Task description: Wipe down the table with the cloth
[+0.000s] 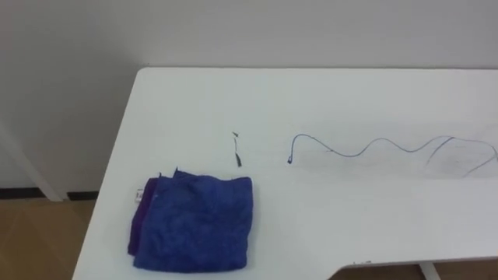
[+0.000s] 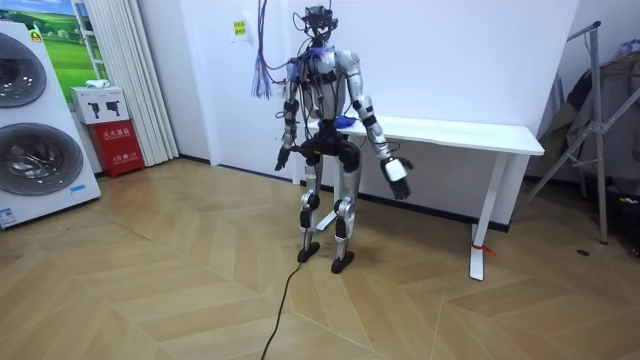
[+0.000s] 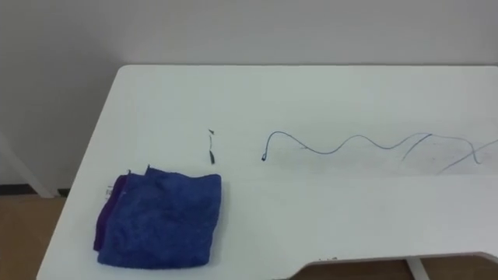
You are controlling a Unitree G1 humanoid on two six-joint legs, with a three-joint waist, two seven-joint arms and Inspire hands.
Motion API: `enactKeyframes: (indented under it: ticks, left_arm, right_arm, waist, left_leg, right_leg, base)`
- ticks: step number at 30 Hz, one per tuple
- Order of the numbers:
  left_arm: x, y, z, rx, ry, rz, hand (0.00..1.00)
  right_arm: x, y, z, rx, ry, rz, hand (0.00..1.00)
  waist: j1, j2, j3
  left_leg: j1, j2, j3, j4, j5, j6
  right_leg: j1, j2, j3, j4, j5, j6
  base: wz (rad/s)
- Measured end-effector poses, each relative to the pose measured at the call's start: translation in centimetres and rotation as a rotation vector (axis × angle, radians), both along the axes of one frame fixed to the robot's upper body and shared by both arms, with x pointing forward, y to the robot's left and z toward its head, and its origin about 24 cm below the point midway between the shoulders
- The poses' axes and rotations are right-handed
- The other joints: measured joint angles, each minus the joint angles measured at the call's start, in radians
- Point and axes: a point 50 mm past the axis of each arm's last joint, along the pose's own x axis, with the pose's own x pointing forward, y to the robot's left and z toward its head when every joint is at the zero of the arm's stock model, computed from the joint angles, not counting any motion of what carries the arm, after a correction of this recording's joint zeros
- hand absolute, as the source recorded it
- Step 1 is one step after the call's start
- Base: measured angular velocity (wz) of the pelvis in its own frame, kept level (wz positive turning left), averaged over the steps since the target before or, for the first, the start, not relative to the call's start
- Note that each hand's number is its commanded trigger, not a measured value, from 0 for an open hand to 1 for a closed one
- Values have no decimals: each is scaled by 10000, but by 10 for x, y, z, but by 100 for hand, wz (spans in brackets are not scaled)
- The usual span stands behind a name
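A folded blue cloth lies near the front left corner of the white table, with a purple layer showing at its left edge. To its right, a thin blue pen scribble runs across the tabletop toward the right edge. A small dark mark sits just beyond the cloth. In the room view I stand at the table's left end, facing it. My left hand hangs by my hip and my right hand is held out low, both apart from the cloth.
A white wall rises right behind the table. Washing machines and a red box stand at the room view's left. A metal stand is at its right. Open wooden floor lies behind me.
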Motion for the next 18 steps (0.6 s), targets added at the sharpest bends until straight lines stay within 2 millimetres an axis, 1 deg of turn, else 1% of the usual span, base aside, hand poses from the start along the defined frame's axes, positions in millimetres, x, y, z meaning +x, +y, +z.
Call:
enactKeyframes:
  ticks: [1, 4, 6, 7, 8, 9, 10, 11, 12, 13, 14, 15, 17, 18]
  left_arm:
    - [3, 1, 1, 86, -71, -102, 0]
    - [6, 3, 2, 216, -208, -311, 0]
    - [11, 4, 5, 318, -503, -387, 0]
    - [15, 5, 6, 385, -729, -449, 0]
    - [15, 5, 6, 400, -768, -461, 0]
    - [15, 5, 6, 377, -792, -512, 0]
    - [14, 4, 6, 350, -745, -555, 0]
    - [14, 4, 6, 330, -746, -552, 0]
    - [15, 3, 5, 308, -791, -547, 0]
    - [16, 3, 6, 281, -845, -591, 0]
    - [16, 3, 6, 272, -863, -622, 0]
    - [17, 2, 6, 246, -879, -751, 0]
    - [13, -2, 5, 97, -755, -897, 0]
    - [9, -4, 4, 3, -633, -876, 0]
  right_arm:
    - [9, -5, 4, -457, -275, 88, 0]
    - [26, -15, 13, -1301, -790, 286, 0]
    - [48, -24, 25, -2117, -1623, 243, 0]
    - [59, -26, 30, -2460, -1964, 459, 0]
    - [62, -26, 32, -2588, -2067, 623, 0]
    - [70, -25, 36, -2847, -2360, 820, 0]
    - [79, -26, 42, -3152, -2606, 1159, 0]
    - [84, -26, 45, -3376, -2703, 1434, 0]
    - [94, -28, 54, -3799, -3086, 1625, 0]
    - [106, -30, 65, -4255, -3596, 1867, 0]
    - [110, -30, 69, -4386, -3672, 1760, 0]
    - [113, -29, 72, -4557, -3637, 1779, 0]
    - [122, -27, 82, -4988, -3955, 2402, 0]
    - [137, -23, 97, -5565, -4540, 3201, 0]
  waist:
    - [5, -42, -1]
    - [29, -69, -12]
    - [38, -25, -29]
    - [70, 11, -18]
    - [107, -18, -22]
    - [117, 31, 31]
    - [109, 45, 51]
    - [106, 99, 36]
    - [97, 85, 44]
    - [93, 113, 24]
    - [96, 70, 38]
    - [108, 77, 38]
    - [89, 116, 30]
    - [65, 147, 26]
  left_leg:
    - [-10, 3, -3, 2, 0, 0]
    - [-13, 15, -17, -4, 0, -1]
    - [-95, 16, 1, 3, 2, 0]
    - [-132, 18, 38, 14, 5, 0]
    - [-132, 14, 56, 19, 5, 0]
    - [-116, 9, 153, 18, 5, 1]
    - [-105, 5, 240, 17, 6, 1]
    - [-110, 3, 264, 16, 6, 2]
    - [-125, 2, 287, 15, 7, 4]
    - [-148, 2, 301, 15, 8, 5]
    - [-176, 3, 301, 16, 9, 7]
    - [-231, 1, 334, 17, 10, 8]
    - [-277, 13, 448, 22, 11, 10]
    - [-275, 31, 506, 43, 11, 10]
  right_leg:
    - [-8, 2, -16, -9, 1, 0]
    - [-26, 19, -24, -13, 1, 0]
    - [-123, 18, -46, -13, 1, 0]
    - [-172, 19, -22, -9, 2, -2]
    - [-186, 17, 0, -1, 2, -2]
    - [-205, 16, 99, 1, 3, 0]
    - [-246, 10, 178, 22, 13, 18]
    - [-274, 1, 180, 32, 21, 29]
    - [-307, -13, 172, 36, 27, 40]
    - [-348, -21, 171, 45, 30, 45]
    - [-384, -21, 171, 59, 31, 47]
    - [-458, -15, 184, 98, 32, 47]
    - [-605, 3, 206, 201, 32, 46]
    - [-625, 13, 198, 203, 46, 29]
  base:
    - [4]
    - [1]
    - [-2]
    - [-7]
    - [-16]
    - [-27]
    - [-31]
    - [-26]
    - [-12]
    - [-6]
    - [0]
    - [-10]
    - [-21]
    - [-17]
